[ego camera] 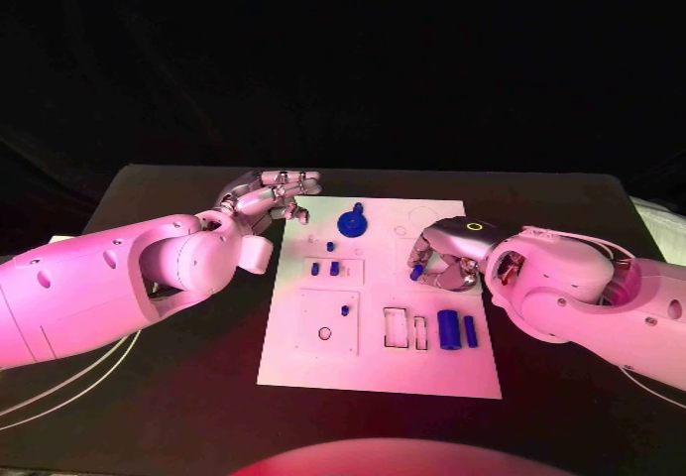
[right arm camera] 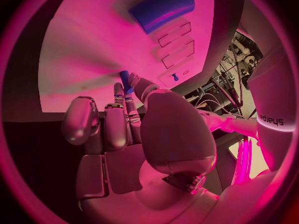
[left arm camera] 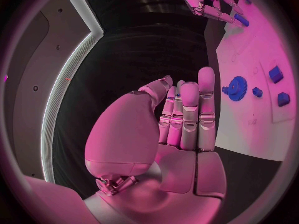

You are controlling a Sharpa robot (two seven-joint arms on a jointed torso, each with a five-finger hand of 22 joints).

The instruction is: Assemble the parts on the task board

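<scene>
small blue peg (ego camera: 416, 271) pinched in right hand (ego camera: 446, 264) over flat white task board (ego camera: 429, 372), right-mid | toothed blue gear (ego camera: 353, 222) near board's far edge | blue cylinder (ego camera: 447, 326) lying near-right | left hand (ego camera: 272, 201) released, fingers straight, off board's far-left corner

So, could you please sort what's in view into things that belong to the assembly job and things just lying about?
Belongs to the job:
task board
blue gear
two blue cylinders
small blue part held by the right hand
left hand, open

Lying about:
white cables by the table
</scene>
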